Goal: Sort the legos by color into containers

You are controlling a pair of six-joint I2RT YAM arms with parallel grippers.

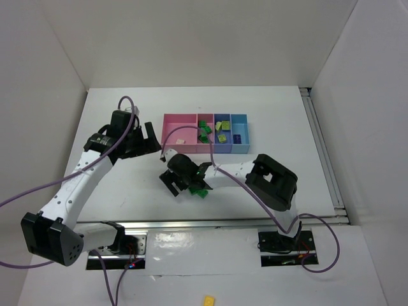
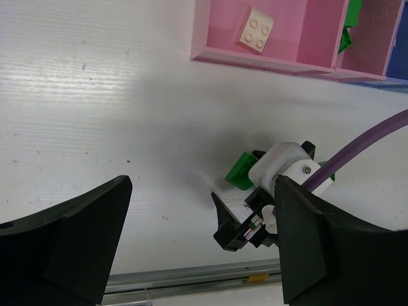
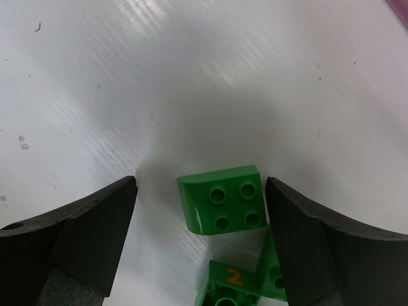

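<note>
Left fingers [image 2: 70, 248] hang spread and empty over the counter [image 1: 140, 204], just left of the pink end of the containers [image 1: 175, 124]. Right fingers [image 3: 76, 236] stand wide open around a green lego [image 3: 223, 199] lying on the counter, two more green legos [image 3: 233, 284] crowded beside it. Farther back, the containers hold several legos [image 1: 204, 131], green, yellow-green and one pale.

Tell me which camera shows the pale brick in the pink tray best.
The left wrist view: the pale brick is close and sharp there, four studs visible, on the floor of the pink tray. The top external view shows it only as a small pale speck in the leftmost compartment. The right wrist view misses it entirely.
</note>
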